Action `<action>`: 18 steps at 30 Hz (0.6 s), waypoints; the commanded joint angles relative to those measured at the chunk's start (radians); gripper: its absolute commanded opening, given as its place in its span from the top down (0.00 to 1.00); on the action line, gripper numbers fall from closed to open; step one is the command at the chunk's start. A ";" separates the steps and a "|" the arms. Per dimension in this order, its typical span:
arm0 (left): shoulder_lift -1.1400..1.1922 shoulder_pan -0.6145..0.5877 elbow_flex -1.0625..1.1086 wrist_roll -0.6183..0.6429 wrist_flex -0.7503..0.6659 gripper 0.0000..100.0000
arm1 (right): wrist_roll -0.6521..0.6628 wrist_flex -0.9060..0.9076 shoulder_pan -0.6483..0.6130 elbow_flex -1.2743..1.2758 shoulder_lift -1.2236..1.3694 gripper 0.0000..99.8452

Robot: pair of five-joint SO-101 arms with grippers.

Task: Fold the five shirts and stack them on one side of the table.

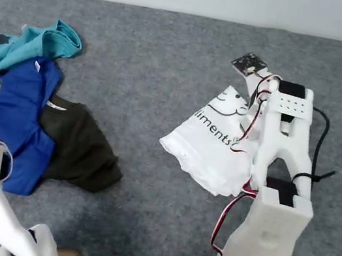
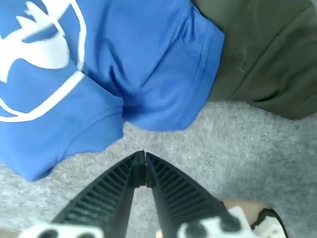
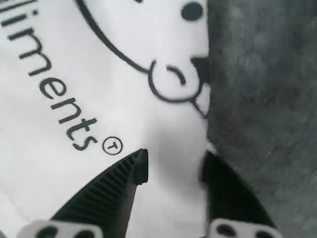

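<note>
shirts lying unfolded on the grey table cover, one arm at each group

white shirt (image 1: pixel 211 145) lies crumpled right of the middle of the table cover (image 1: pixel 170 55), print side up. the right gripper (image 3: pixel 173 168) sits over the shirt's edge with its jaws spread apart, one finger above the cloth and the other at the border with the grey. well apart at the left, a blue shirt (image 1: pixel 20 121) lies between a teal shirt (image 1: pixel 33 44) and a dark olive shirt (image 1: pixel 79 142), touching both. the left gripper (image 2: pixel 144 166) is clenched on nothing, over bare grey just beside the blue shirt's hem.
</note>
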 commanded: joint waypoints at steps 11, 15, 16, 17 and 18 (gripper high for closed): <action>-0.017 0.009 -0.024 0.002 0.012 0.99 | -0.427 0.464 -0.108 -0.187 -0.082 0.96; -0.017 0.009 -0.024 0.002 0.011 0.99 | -0.457 0.466 -0.107 -0.143 -0.076 0.97; -0.017 0.009 -0.024 0.002 0.011 0.99 | -0.462 0.464 -0.111 -0.126 -0.070 0.98; -0.017 0.009 -0.024 0.002 0.011 0.99 | -0.462 0.463 -0.120 -0.101 -0.064 0.99; -0.017 0.009 -0.024 0.002 0.011 0.99 | -0.463 0.453 -0.139 -0.078 -0.050 0.99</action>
